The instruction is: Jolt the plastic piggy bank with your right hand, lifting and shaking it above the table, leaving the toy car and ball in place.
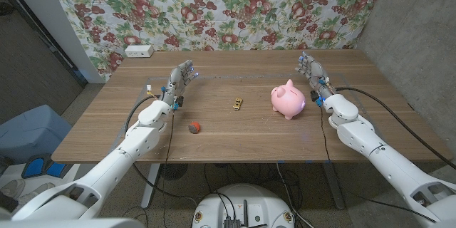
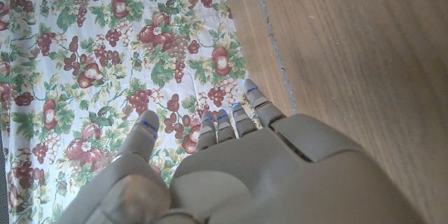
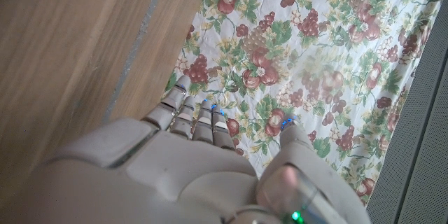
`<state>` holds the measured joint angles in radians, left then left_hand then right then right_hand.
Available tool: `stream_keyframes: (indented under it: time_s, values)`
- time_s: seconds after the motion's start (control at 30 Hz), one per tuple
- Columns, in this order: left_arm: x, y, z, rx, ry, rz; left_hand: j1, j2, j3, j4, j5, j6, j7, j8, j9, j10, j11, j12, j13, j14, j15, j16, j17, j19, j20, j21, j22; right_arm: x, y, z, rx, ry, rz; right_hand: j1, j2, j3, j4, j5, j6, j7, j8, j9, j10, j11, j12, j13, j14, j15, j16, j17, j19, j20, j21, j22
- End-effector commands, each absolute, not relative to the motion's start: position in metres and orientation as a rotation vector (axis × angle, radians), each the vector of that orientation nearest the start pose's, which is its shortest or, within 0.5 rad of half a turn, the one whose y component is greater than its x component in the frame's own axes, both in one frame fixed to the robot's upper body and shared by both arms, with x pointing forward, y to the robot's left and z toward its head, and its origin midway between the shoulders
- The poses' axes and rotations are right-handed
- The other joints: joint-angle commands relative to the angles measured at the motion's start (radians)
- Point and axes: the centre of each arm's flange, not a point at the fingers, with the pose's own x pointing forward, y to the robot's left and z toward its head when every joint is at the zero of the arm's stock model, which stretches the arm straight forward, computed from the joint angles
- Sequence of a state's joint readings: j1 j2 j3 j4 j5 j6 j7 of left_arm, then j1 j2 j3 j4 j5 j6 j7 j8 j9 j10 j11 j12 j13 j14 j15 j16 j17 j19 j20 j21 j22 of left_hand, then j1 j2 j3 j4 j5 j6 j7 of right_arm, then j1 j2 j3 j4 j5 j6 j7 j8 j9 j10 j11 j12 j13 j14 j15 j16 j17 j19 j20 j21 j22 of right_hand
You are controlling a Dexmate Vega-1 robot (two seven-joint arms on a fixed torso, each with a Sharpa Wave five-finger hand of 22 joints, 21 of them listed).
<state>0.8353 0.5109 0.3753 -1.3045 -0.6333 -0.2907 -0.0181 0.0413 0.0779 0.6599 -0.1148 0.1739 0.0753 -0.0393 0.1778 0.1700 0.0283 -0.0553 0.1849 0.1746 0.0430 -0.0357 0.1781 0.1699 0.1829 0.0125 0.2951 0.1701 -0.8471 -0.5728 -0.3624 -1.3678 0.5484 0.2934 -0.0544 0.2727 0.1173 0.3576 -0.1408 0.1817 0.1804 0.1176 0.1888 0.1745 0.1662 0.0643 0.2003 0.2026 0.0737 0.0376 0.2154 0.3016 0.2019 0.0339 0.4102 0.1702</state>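
While the pink piggy bank (image 1: 288, 100) stands on the table (image 1: 235, 135), the right hand (image 1: 315, 78) waits at its 3 o'clock, fingers spread, holding nothing. At the piggy bank's 9 o'clock sit the toy car (image 1: 238, 102) and ball (image 1: 193, 127), with the left hand (image 1: 177, 84) beyond, likewise spread.

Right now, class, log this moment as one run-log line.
right robot hand: open, beside piggy bank, apart | left robot hand: open | toy car, ball: on table | lift: not started

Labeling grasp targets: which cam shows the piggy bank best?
Head view. The pink piggy bank stands whole and unblocked on the table, just inboard of the right hand. The right wrist view catches at most a pink sliver at the frame edge, too little to tell. The left wrist view looks at backdrop cloth and wood.
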Motion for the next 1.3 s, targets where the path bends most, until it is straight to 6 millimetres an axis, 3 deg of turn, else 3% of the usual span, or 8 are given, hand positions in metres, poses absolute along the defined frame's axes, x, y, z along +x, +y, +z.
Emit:
stream_keyframes:
  time_s: [0.03,0.8,1.0,1.3]
  values:
    - [0.654,0.286,-0.024,-0.026,-0.603,-0.208,-0.002,0.034,0.007,-0.001,0.006,0.008,0.002,0.004,0.003,0.000,-0.007,0.006,0.004,0.011,-0.040,0.003,0.004,0.010,0.001,-0.004,0.004,0.627,-0.312,0.004,-0.144,-0.675,0.093,0.012,0.000,0.003,-0.006,0.004,0.010,-0.002,0.006,0.005,0.012,0.003,0.007,0.002,0.007,0.000,0.004,-0.001,0.008,0.002,-0.002,0.003]
    - [0.651,0.280,-0.022,-0.014,-0.604,-0.223,-0.003,0.033,0.009,-0.002,0.006,0.012,0.003,0.005,0.004,0.002,-0.005,0.007,0.004,0.013,-0.038,0.003,0.003,0.014,0.004,-0.011,0.004,0.597,-0.319,0.014,-0.282,-0.714,0.026,0.011,-0.002,0.002,-0.007,0.003,0.014,-0.005,0.006,0.006,0.018,0.002,0.007,0.002,0.011,0.003,0.007,-0.007,0.015,0.009,-0.011,0.003]
    - [0.652,0.279,-0.021,-0.009,-0.600,-0.226,-0.003,0.032,0.010,-0.003,0.006,0.013,0.003,0.005,0.004,0.004,-0.006,0.007,0.004,0.013,-0.037,0.003,0.003,0.015,0.005,-0.013,0.004,0.593,-0.319,0.016,-0.308,-0.715,0.014,0.012,-0.002,0.003,-0.008,0.004,0.018,-0.006,0.006,0.006,0.024,-0.007,0.008,0.002,0.017,0.010,0.009,-0.010,0.009,0.030,-0.019,0.004]
    - [0.653,0.280,-0.020,-0.010,-0.600,-0.221,-0.004,0.032,0.010,-0.003,0.006,0.014,0.003,0.005,0.004,0.004,-0.006,0.007,0.004,0.014,-0.037,0.004,0.003,0.016,0.006,-0.016,0.004,0.589,-0.318,0.018,-0.351,-0.716,-0.006,0.014,-0.002,0.004,-0.010,0.005,0.021,-0.005,0.007,0.006,0.029,-0.007,0.009,0.002,0.024,0.014,0.012,-0.012,0.015,0.033,-0.023,0.004]
